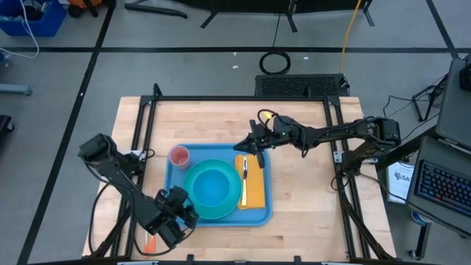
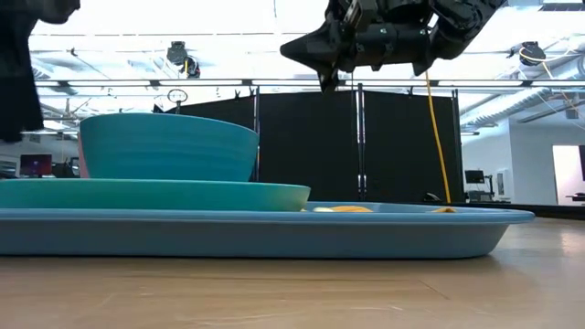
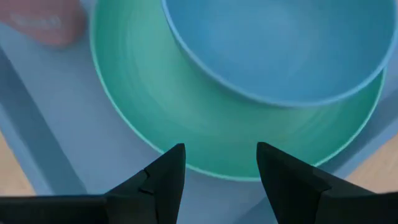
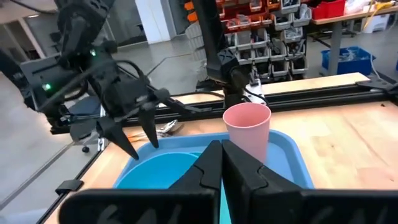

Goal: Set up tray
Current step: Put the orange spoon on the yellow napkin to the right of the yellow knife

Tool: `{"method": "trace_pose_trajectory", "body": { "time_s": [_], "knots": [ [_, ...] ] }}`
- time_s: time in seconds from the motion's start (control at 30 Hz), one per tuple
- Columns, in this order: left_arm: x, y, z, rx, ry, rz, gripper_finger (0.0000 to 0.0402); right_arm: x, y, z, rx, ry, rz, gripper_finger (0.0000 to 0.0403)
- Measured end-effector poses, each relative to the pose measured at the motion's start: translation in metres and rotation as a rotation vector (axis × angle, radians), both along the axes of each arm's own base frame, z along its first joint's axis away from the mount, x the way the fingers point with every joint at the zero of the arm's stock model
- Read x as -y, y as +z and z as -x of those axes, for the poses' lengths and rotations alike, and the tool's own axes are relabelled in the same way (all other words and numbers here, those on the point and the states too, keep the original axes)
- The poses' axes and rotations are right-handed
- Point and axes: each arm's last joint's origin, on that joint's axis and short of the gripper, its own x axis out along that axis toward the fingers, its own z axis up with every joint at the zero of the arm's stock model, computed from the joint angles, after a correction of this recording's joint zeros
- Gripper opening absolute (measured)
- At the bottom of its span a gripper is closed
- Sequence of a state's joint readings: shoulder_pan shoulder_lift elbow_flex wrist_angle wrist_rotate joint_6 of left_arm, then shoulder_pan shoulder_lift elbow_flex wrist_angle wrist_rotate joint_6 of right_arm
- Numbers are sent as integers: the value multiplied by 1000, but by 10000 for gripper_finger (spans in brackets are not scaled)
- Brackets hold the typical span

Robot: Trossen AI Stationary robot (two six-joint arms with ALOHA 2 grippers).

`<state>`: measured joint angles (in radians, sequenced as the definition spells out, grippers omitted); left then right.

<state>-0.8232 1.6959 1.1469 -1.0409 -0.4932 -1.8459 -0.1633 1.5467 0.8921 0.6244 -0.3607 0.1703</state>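
Jaws of the left gripper (image 1: 180,218) stand apart over the tray's (image 1: 175,184) front-left corner on the counter (image 1: 309,221); right gripper (image 1: 250,145) is closed, empty, above its far edge. Low view: bowl (image 2: 167,146) on plate (image 2: 155,195). Right wrist: pink cup (image 4: 247,130) upright in tray.
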Motion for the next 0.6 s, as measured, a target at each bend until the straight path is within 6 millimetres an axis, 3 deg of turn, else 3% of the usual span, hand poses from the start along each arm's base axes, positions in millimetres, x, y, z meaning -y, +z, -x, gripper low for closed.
{"method": "trace_pose_trajectory", "body": {
  "time_s": [0.2, 0.47, 0.6],
  "knots": [
    [5, -15, 0, -99, 111, 85, 200, 0, 5, 0, 52, 12, -1, 1],
    [30, -20, 40, -21, 363, 109, 200, -1, 7, 0, 72, 13, 3, 1],
    [38, -20, 55, -99, 441, 157, 200, -1, 7, 0, 73, 15, 3, 1]
  ]
}}
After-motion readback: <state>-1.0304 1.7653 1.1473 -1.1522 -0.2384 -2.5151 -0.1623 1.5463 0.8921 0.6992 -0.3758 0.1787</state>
